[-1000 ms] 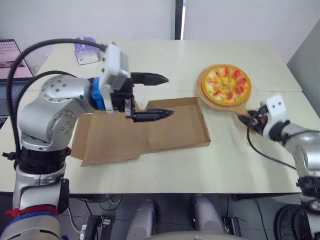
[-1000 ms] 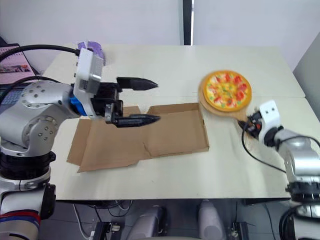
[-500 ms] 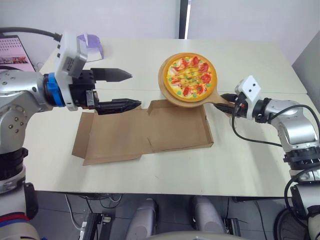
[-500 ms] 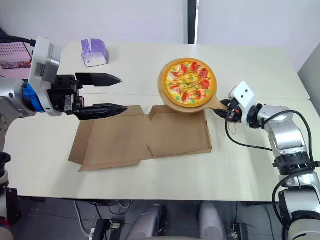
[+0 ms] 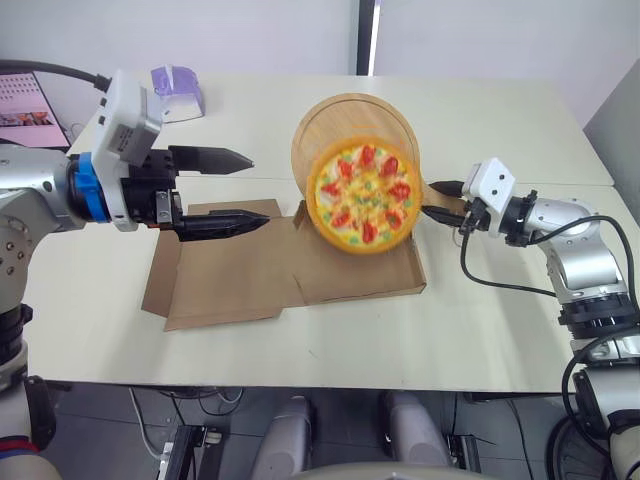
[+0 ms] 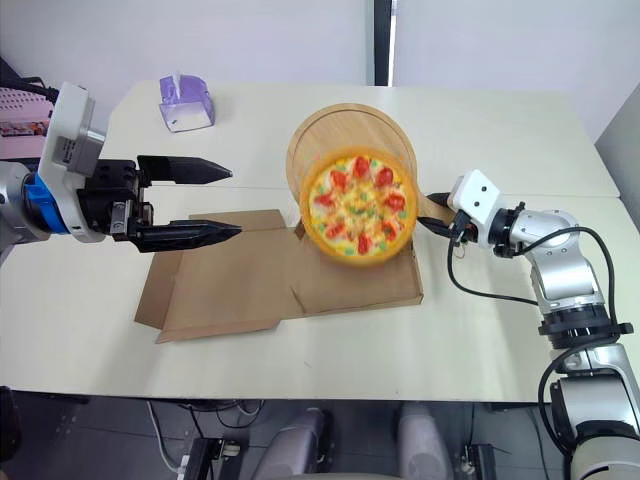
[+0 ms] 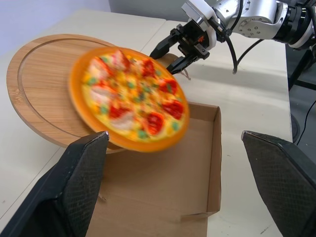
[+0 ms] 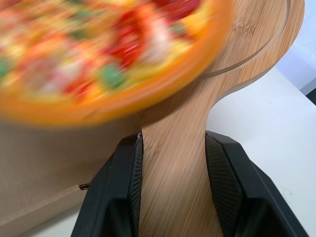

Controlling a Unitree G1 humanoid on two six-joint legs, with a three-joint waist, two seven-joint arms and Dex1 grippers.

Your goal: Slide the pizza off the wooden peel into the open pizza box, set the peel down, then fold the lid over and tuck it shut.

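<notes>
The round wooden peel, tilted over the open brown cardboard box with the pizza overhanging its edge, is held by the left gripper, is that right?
No: the right gripper holds the round wooden peel, fingers clamped on its handle in the right wrist view. The left gripper is open, apart from it. The rest is correct.

Two black-fingered tools, the left tool (image 5: 258, 190) and the right tool (image 5: 435, 199); between them one round orange-crusted pizza (image 5: 362, 193), one round wooden peel (image 5: 345, 120) and one open brown cardboard pizza box (image 5: 240, 275); one small purple box (image 5: 176, 80) beyond the left tool
</notes>
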